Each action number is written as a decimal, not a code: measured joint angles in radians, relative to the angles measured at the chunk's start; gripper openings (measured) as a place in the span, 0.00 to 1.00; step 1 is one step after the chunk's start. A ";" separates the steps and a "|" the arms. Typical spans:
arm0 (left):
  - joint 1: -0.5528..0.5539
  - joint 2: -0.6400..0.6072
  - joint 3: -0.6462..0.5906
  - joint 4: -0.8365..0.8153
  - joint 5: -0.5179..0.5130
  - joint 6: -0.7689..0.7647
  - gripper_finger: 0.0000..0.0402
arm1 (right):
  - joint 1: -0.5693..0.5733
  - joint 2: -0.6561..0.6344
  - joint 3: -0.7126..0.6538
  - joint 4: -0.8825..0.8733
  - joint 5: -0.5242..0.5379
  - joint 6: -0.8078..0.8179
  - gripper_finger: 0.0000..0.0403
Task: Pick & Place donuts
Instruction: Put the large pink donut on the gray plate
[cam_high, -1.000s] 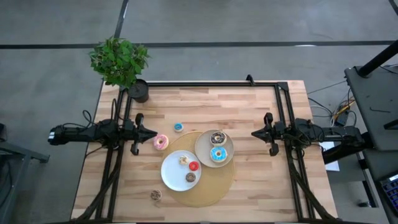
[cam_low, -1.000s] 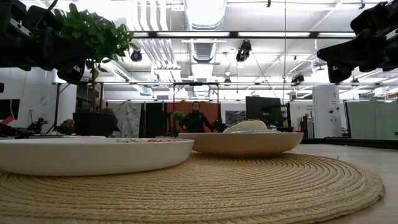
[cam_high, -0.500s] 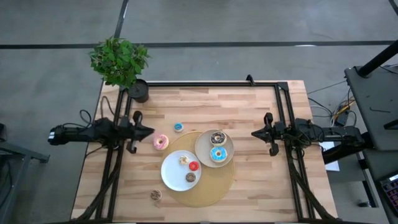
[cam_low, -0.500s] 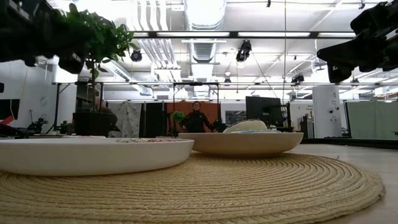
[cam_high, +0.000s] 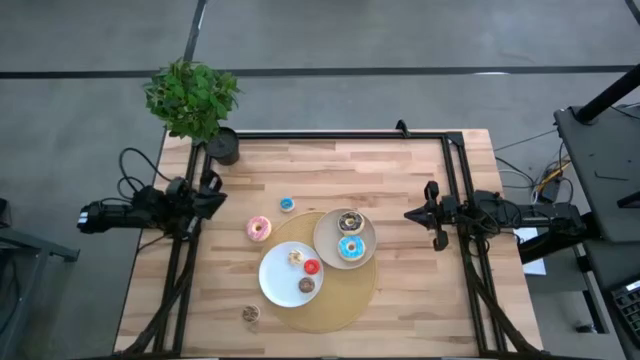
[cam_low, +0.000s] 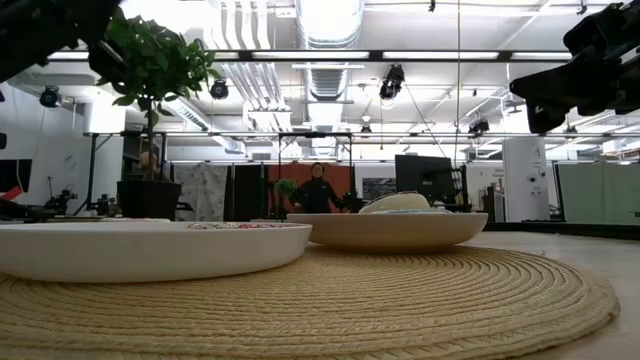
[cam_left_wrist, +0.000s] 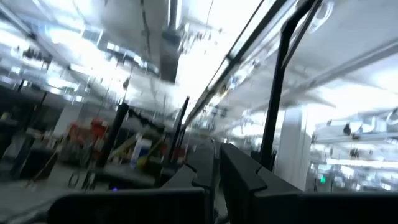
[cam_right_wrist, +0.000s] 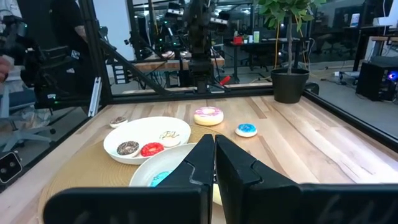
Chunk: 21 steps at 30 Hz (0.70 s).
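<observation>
My left gripper (cam_high: 216, 197) is shut on nothing at the table's left side, tipped upward; its wrist view shows the shut fingers (cam_left_wrist: 214, 171) against the ceiling. My right gripper (cam_high: 408, 214) is shut on nothing at the right side, pointing level toward the plates (cam_right_wrist: 214, 155). A pink donut (cam_high: 259, 228) and a mini blue donut (cam_high: 287, 205) lie on the wood. A chocolate donut (cam_high: 349, 221) and a blue-sprinkled donut (cam_high: 350, 248) lie in the beige plate (cam_high: 327, 236). Cream, red and brown mini donuts (cam_high: 311, 267) lie in the white plate (cam_high: 275, 280). One small donut (cam_high: 250, 314) lies near the front edge.
Both plates rest on a round woven mat (cam_high: 345, 300) at the table's middle. A potted plant (cam_high: 192, 100) stands at the far left corner. Black frame rails (cam_high: 330, 134) run along the far edge and both sides. A person (cam_low: 317, 190) stands in the room behind.
My left gripper has tipped upward and risen, its tip drawing back toward the table's left edge; in the low view it has climbed to the picture's top corner. It stays shut. The donuts and plates have not moved.
</observation>
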<state>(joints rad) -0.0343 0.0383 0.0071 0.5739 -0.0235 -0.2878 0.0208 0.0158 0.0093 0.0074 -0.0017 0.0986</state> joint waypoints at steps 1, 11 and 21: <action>0.000 0.000 0.000 0.025 0.000 0.000 0.00 | 0.000 0.000 0.000 0.000 0.000 -0.002 0.02; 0.000 0.000 0.085 0.181 -0.021 0.023 0.00 | 0.000 0.000 0.000 0.000 0.000 0.003 0.02; 0.000 0.000 0.267 0.175 -0.047 0.158 0.00 | 0.000 0.000 0.000 0.000 0.000 -0.001 0.02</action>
<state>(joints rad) -0.0342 0.0383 0.2739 0.7493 -0.0708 -0.1301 0.0209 0.0158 0.0097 0.0074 -0.0018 0.0973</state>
